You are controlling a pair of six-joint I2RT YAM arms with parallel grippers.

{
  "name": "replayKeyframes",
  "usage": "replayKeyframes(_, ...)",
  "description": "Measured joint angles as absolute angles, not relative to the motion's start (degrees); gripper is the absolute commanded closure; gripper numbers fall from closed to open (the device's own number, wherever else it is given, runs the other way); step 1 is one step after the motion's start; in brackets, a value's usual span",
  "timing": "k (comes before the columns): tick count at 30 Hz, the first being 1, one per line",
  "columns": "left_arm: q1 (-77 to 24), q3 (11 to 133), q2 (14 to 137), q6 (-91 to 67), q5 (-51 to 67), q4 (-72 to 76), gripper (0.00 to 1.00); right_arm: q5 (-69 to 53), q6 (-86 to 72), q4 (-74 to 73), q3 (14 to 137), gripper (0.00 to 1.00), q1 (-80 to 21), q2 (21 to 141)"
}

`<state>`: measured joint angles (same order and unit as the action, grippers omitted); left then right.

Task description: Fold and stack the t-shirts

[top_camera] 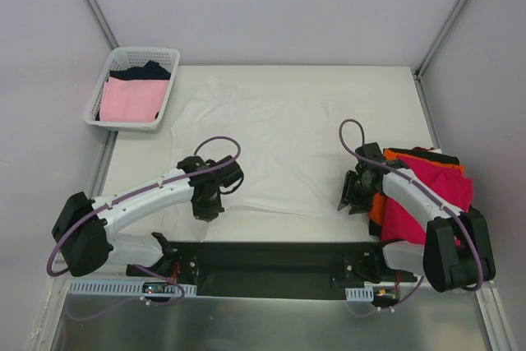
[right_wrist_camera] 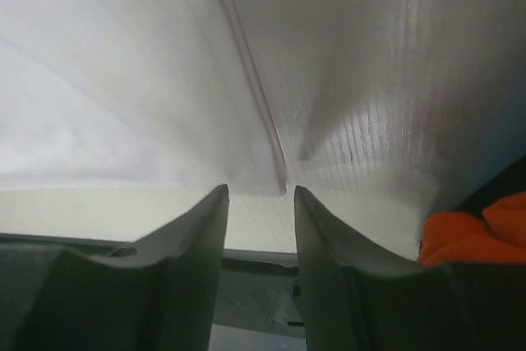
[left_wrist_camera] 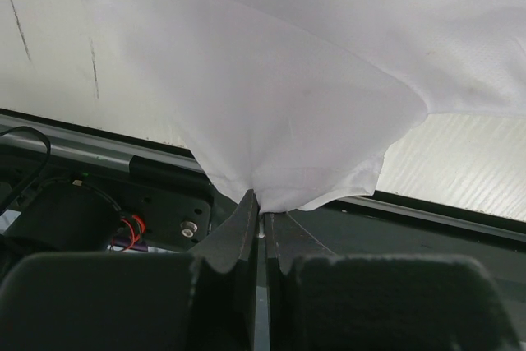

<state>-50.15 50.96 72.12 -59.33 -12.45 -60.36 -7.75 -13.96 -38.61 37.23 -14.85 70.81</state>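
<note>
Top external view: the white t-shirt [top_camera: 271, 141] lies spread mid-table [top_camera: 378, 88]. The left gripper [left_wrist_camera: 261, 223] is pinching its near sleeve, while the right gripper [right_wrist_camera: 259, 195] has its jaws spread at the near right corner. A magenta-red t-shirt [top_camera: 427, 195] lies just beside it.

You have a white t-shirt [top_camera: 263, 141] spread flat across the middle of the bench [top_camera: 370, 88]. Your left gripper [top_camera: 205, 211] sits at its near left edge and your right gripper [top_camera: 350, 199] at its near right corner. On the right lies a pile: a magenta-red t-shirt [top_camera: 427, 195] on top, with an orange t-shirt [top_camera: 377, 210] and a black t-shirt [top_camera: 423, 154] showing under it. At the far left, a white basket [top_camera: 144, 52] holds a pale pink t-shirt [top_camera: 127, 100] and a dark t-shirt [top_camera: 148, 70].
</note>
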Motion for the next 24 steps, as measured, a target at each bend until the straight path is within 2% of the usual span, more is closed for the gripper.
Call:
replayKeyframes(2,-50.15,50.96,72.44,-59.33,-12.43,-60.49,1.00,-7.51,-14.09,-38.65,37.23,0.74,-14.44,70.81)
replayKeyframes(5,-50.15,50.96,73.23,-59.31,-12.43,-60.51,1.00,-7.11,-14.17,-38.74,37.23,0.83,-14.06,70.81)
replayKeyframes(7,-50.15,50.98,73.63,-59.33,-12.43,-60.51,1.00,-6.85,-14.26,-38.76,37.10,0.85,-13.96,70.83)
replayKeyframes(24,-50.15,52.25,75.90,-59.33,-12.36,-60.58,1.00,-7.27,-14.33,-38.79,35.31,0.77,-13.58,70.87)
